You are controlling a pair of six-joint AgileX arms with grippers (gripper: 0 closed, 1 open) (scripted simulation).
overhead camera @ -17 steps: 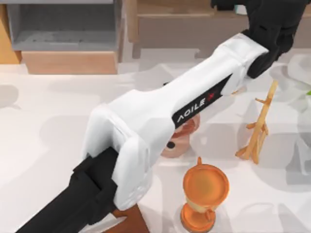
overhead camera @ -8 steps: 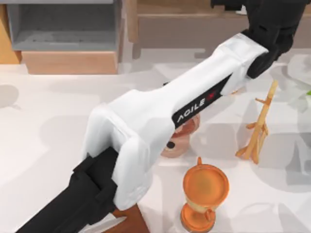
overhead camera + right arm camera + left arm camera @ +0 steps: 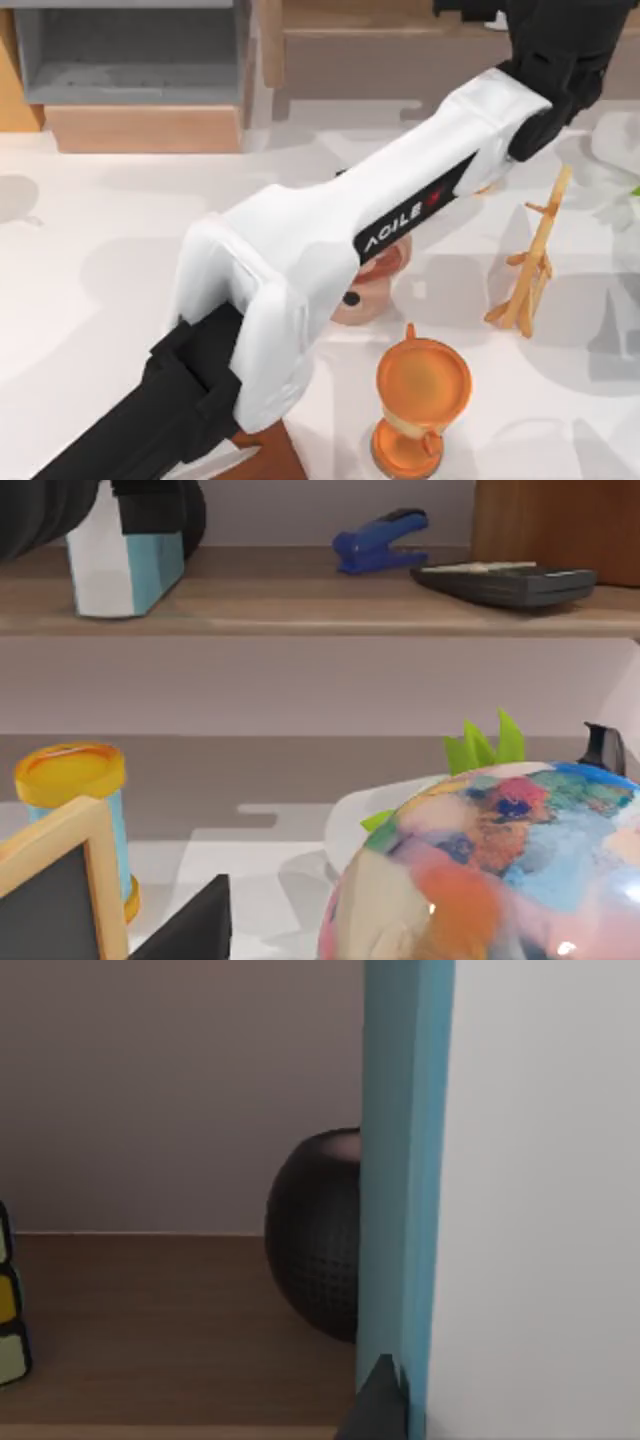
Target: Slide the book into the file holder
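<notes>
Near the tabletop's front edge an orange goblet-shaped cup [image 3: 422, 385] is seen, and beyond it, toward the right edge, a small light wooden stand [image 3: 530, 262]. The white-and-black left arm [image 3: 330, 250] is stretched from the front left corner across to the far right. There the left gripper [image 3: 548, 30] is closed on the flat teal-blue book with white page edges [image 3: 405, 1160], which is held upright at the brown wooden shelf [image 3: 300, 605] on the far edge. A black mesh sphere [image 3: 315, 1235], a blue stapler [image 3: 380, 538] and a black calculator [image 3: 505, 580] are found on that shelf. The brown file holder is placed on that shelf, to the right of the book. The right arm is kept low beside a many-coloured ball [image 3: 490, 870]; whether its gripper is open cannot be told.
</notes>
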